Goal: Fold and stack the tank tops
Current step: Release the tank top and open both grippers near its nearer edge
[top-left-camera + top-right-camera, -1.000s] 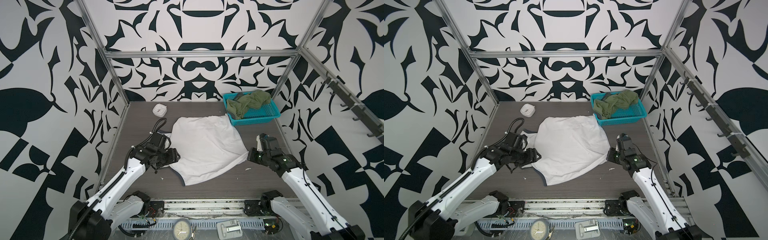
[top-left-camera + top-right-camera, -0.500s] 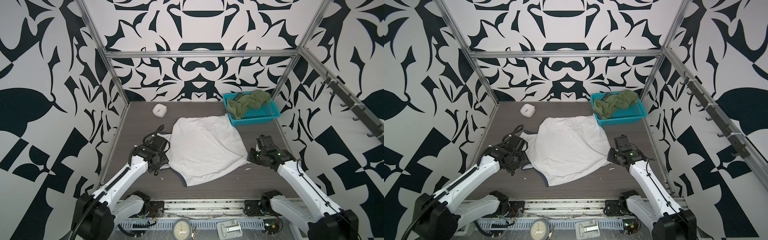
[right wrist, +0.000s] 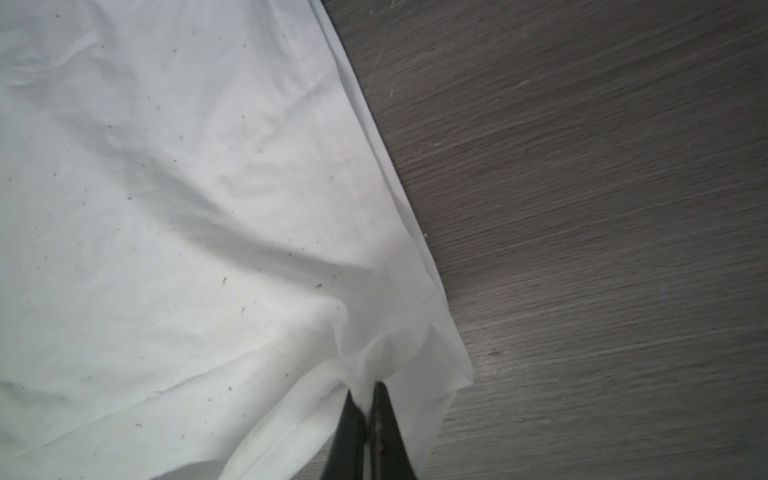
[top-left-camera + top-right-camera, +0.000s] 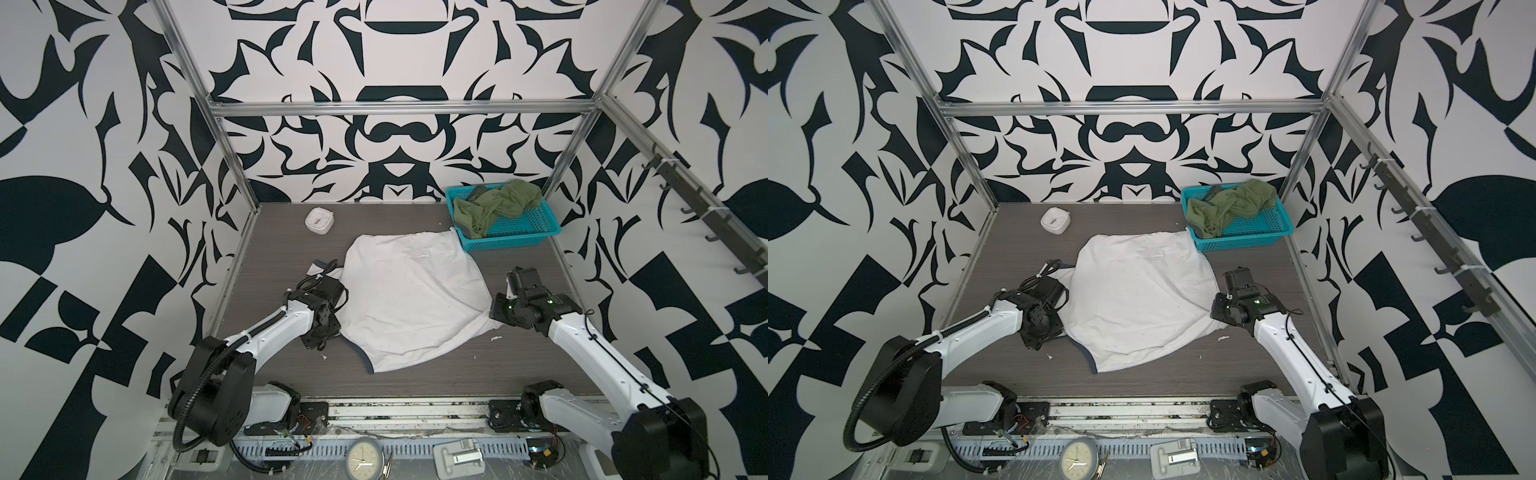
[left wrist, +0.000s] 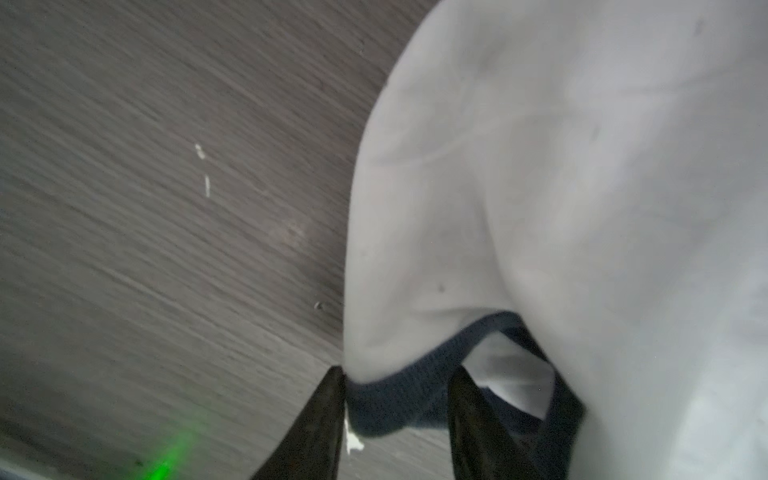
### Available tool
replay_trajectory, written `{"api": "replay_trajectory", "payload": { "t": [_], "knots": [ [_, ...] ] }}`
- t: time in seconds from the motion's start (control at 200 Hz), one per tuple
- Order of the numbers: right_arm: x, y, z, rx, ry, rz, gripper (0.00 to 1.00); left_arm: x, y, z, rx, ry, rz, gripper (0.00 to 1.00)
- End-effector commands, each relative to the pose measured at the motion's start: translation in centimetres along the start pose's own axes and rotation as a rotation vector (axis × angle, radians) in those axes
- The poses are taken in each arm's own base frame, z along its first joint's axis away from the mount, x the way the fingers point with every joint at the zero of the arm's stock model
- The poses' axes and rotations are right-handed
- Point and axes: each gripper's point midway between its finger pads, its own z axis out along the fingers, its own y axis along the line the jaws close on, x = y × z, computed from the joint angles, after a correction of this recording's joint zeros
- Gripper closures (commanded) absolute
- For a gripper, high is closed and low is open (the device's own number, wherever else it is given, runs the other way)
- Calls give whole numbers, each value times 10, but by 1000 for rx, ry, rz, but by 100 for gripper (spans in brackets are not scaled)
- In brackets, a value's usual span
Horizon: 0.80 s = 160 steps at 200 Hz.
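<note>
Table (image 4: 282, 249): two tank tops (image 4: 415, 299); right gripper (image 3: 365, 399) pinches white, left gripper (image 5: 397, 399) apart astride trim (image 5: 419, 361).

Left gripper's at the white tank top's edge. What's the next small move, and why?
Probably close the left gripper on the navy trim: its jaws straddle that edge of the white tank top but stand apart, while the right gripper is shut on a corner.

Table (image 4: 282, 249) — bare wood along the near edge and at the far side between clock (image 4: 320, 219) and basket (image 4: 519, 237), open to pass. Middle covered by the white shirt (image 4: 415, 299), its far corner against the basket. Far right corner blocked — basket heaped with the green shirt (image 4: 494, 203)
</note>
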Motion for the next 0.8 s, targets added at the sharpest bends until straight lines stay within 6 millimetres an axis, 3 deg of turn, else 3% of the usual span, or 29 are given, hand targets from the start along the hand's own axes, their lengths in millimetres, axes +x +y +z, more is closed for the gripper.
{"api": "replay_trajectory", "payload": {
  "t": [0.0,0.115,0.205,0.32,0.41,0.575,0.615,0.665,0.72,0.795],
  "knots": [
    [-12,1,-6,-2,-50,-7,100,-1,15,7,-60,-10,-5,69],
    [-15,-5,-8,42,-61,-14,100,-18,31,-6,-137,-79,-23,87],
    [-17,-11,-11,80,-64,-6,100,-38,58,-40,-222,-211,-80,100],
    [-15,-16,-12,103,-58,9,100,-64,82,-91,-215,-438,-209,100],
    [-10,-20,-12,118,-40,28,100,-66,94,-103,-176,-509,-295,100],
    [14,-16,-5,57,24,92,100,-36,100,-78,-154,-379,-361,84],
    [20,-16,-3,44,35,104,100,-28,101,-71,-141,-345,-377,74],
    [23,-18,-3,41,37,110,100,-21,103,-64,-127,-324,-396,52],
    [21,-19,-6,50,26,109,87,-18,105,-61,-108,-329,-408,34],
    [9,-24,-17,92,-18,95,69,-23,104,-68,-70,-364,-413,27]
  ]
}}
